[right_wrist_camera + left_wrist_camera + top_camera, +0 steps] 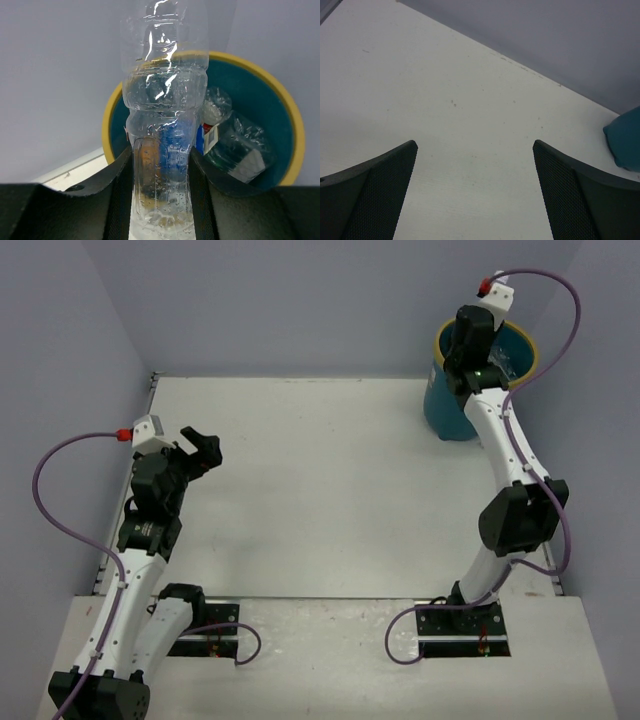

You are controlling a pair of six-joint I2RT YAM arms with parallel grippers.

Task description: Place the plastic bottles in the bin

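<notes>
Gripping clear bottle [162, 100] in right pincer [160, 160], long axis upright over mouth of bin [295, 125]; holding left pincer [475, 145] wide, empty, well apart.

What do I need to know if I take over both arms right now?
Left gripper: open, holding nothing, over the bare left side of the table.
Right gripper: shut on a clear bottle, held upright above the bin at the far right corner.
Done: several bottles lie in the bin; the exact count can't be read.
Left: release the held bottle into the bin. The top view shows no other bottle on the table, so this looks like the last one.
</notes>
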